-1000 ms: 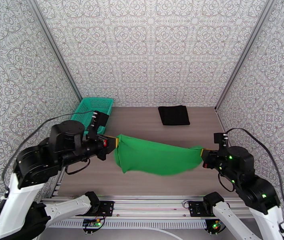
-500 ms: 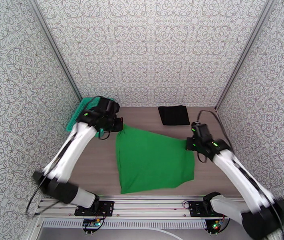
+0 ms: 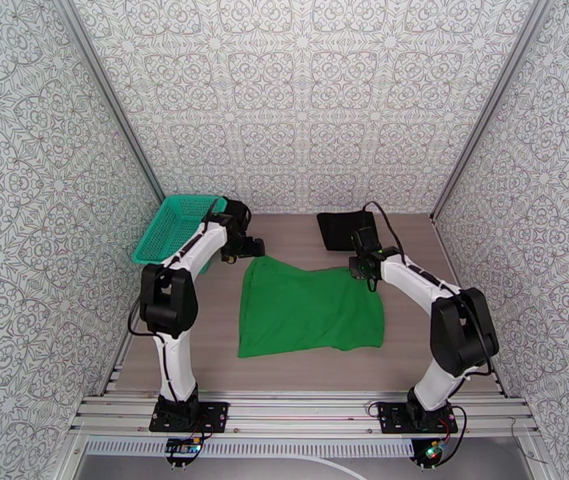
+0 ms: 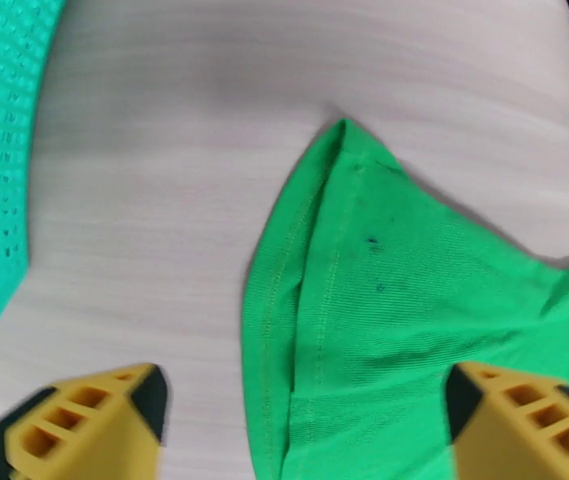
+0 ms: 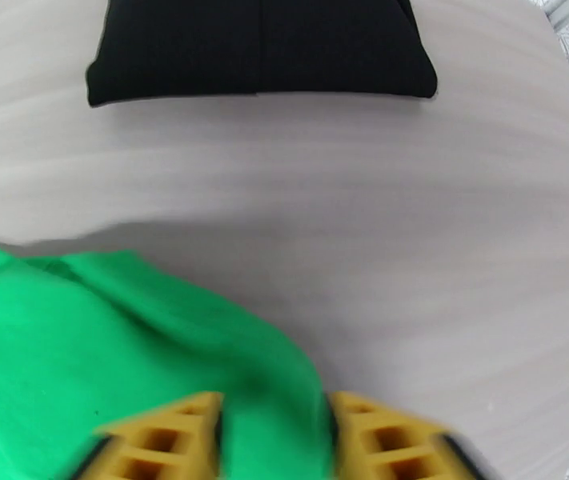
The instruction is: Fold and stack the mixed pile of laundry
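since it is thin, limp knit cloth, the green t-shirt [image 3: 308, 310] should weigh next to nothing, sag wherever it is unsupported and slide easily on the smooth table [image 3: 204, 346]. i judge it best taken by pinching a corner or a stitched hem, both layers together, and two corners at once if it is to stay flat. it lies spread in a rough rectangle, to the right of the basket [image 3: 174, 226] and nearer the arm bases than the basket, with shallow wrinkles and its far left corner drawn to a point. the black garment [image 3: 348, 231] (a neat folded square, by the look of it) sits well to the right of the basket at about the same depth, apart from the green one. the left gripper [image 4: 304, 386] hovers just right of the basket's near end, over that pointed corner, jaws spread wide and gripping nothing, so the cloth there lies free. the right gripper [image 5: 274, 414] is farther right of the basket, at the shirt's far right corner. its fingers stand partly apart with green cloth between them, but the wrist view is blurred and i cannot tell whether they pinch it.
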